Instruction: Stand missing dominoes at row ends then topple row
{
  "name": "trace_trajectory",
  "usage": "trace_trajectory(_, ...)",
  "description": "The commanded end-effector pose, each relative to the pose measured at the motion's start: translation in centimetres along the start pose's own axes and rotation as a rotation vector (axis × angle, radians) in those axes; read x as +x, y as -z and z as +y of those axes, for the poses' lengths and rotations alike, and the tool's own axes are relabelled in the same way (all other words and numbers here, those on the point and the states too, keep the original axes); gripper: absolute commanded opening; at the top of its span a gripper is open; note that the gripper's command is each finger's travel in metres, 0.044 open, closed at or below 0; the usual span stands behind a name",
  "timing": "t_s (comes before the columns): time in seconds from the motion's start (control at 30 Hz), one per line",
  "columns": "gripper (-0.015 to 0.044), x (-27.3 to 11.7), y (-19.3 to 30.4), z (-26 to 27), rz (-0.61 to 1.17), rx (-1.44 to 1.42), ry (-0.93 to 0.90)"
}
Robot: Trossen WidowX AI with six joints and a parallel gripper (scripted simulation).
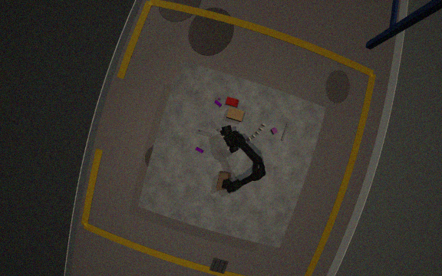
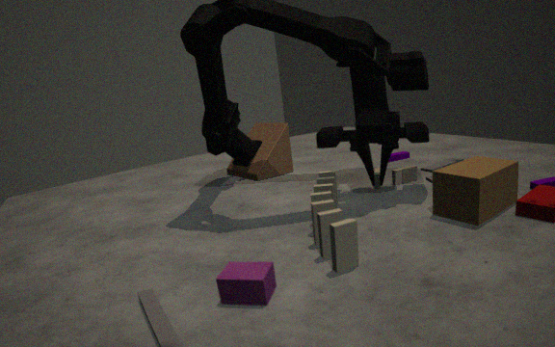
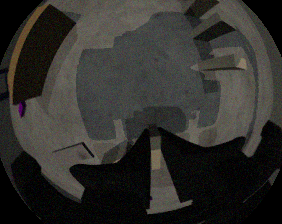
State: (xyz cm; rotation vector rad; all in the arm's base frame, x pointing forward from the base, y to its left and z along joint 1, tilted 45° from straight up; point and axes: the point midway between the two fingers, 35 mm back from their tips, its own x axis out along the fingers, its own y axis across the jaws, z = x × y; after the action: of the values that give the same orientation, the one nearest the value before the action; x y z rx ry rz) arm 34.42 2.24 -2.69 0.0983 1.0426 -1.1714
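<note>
A curved row of several cream dominoes (image 1: 256,133) (image 2: 344,246) (image 3: 222,65) stands upright, evenly spaced. My gripper (image 2: 377,186) (image 3: 152,131) is low at the surface, beyond the row's far end in the exterior view. Its fingers are nearly together, shut on a single upright domino (image 2: 377,172) (image 3: 156,159), whose top shows between them; its lower part is mostly hidden by the fingertips. Another domino (image 2: 405,174) lies on its side just to the right of the gripper in the exterior view, apart from it. Under the arm, the top view does not show the fingertips.
A tan box (image 1: 235,114) (image 2: 475,193) (image 3: 44,50) stands near the gripper, with a red block (image 1: 232,102) (image 2: 544,202) beside it. A magenta block (image 1: 274,130) (image 2: 246,284) is near the row's other end, with a thin grey strip (image 2: 157,318) beyond. A purple block (image 1: 199,149) (image 2: 399,156) lies farther off.
</note>
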Motion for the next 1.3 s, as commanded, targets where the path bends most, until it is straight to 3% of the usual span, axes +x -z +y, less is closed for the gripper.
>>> trace_trajectory(0.0,0.0029,-1.7,-0.1,0.0,-0.003,-0.001,-0.002)
trace_trajectory(0.3,0.0029,-11.2,-0.5,-0.3,0.001,-0.003,-0.004)
trace_trajectory(0.47,0.0029,-11.6,-0.9,-1.2,0.001,-0.052,-0.004)
trace_trajectory(0.97,0.0029,-11.4,-3.8,-19.3,-0.004,-1.098,-0.003)
trace_trajectory(1.27,0.0029,-11.3,-3.8,-19.6,-0.004,-1.114,-0.003)
